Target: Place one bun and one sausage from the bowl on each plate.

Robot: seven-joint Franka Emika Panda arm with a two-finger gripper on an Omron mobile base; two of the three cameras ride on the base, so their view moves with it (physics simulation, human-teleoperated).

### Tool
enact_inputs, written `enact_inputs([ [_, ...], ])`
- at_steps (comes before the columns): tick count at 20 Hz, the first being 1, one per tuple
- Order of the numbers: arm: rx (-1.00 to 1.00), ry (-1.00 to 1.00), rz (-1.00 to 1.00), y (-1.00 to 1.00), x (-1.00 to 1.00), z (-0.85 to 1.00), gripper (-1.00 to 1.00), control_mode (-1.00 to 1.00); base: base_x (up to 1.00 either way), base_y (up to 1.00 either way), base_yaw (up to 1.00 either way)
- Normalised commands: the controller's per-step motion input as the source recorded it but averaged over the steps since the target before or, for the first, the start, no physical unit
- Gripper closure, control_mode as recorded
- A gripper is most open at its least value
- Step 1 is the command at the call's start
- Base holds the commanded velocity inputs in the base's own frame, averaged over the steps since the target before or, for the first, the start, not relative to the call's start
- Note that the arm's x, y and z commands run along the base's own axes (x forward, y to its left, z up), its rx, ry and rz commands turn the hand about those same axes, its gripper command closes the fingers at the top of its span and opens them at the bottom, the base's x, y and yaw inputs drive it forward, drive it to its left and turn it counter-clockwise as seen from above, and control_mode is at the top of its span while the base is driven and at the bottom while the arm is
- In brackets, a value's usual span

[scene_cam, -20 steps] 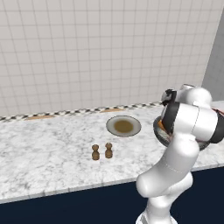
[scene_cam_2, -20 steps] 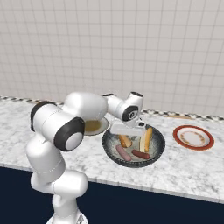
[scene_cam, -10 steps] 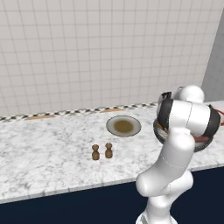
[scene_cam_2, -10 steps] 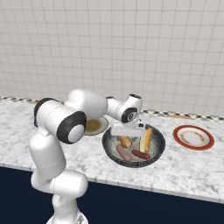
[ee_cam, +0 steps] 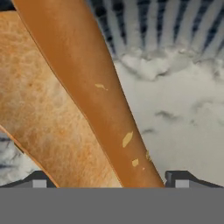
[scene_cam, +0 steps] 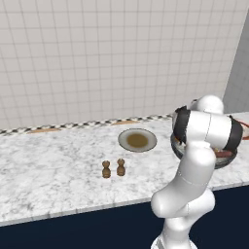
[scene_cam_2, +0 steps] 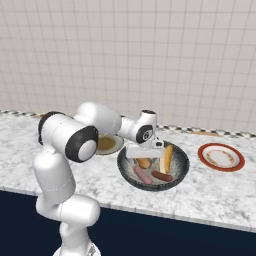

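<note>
Right base view showed the gripper [scene_cam_2: 148, 159] lowered into the bowl [scene_cam_2: 180, 172], which sat on the marble counter [scene_cam_2: 215, 192] between two plates. Its jaws stood wide and held nothing. Just below the hand lay a bun [scene_cam_2: 144, 163], partly hidden by it, and a second bun [scene_cam_2: 167, 157] leaned against the bowl's inner wall beside it. Two sausages rested on the bowl's floor: a pink sausage [scene_cam_2: 142, 175] nearer the front and a darker red sausage [scene_cam_2: 161, 176] touching or almost touching its end. The red-rimmed plate [scene_cam_2: 221, 157] lay to the right of the bowl, apart from it, and the grey plate [scene_cam_2: 107, 145] with the brown centre lay to the left, partly behind the arm.

Hand view looked straight down at the bun [ee_cam: 65, 109] from very close, with the fingertips [ee_cam: 180, 179] spread to either side of it and the bowl's pale speckled inside [ee_cam: 175, 109] beyond.

Left base view had the grey plate [scene_cam: 137, 140] near the tiled wall and two small brown shakers [scene_cam: 113, 168] standing side by side on the counter, well apart from it.
</note>
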Motion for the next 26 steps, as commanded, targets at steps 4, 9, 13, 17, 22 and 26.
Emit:
enact_inputs([
  [4,0.01,-0.10,0.02,0.03,-0.25,0.56,1.00,-1.00,0.00,0.00,0.00],
  [9,-0.02,-0.30,0.07,0.64,-0.11,1.00,1.00,-1.00,0.00,0.00,0.00],
  [13,-0.02,-0.14,0.02,1.00,0.11,0.69,1.00,-1.00,0.00,0.00,0.00],
  [17,-0.01,-0.02,0.00,1.00,0.45,0.26,1.00,-1.00,0.00,0.00,0.00],
  [22,0.00,0.14,0.00,1.00,0.74,-0.26,1.00,-1.00,0.00,0.00,0.00],
  [26,-0.07,0.11,0.00,0.62,0.71,-0.66,1.00,-1.00,0.00,0.00,0.00],
])
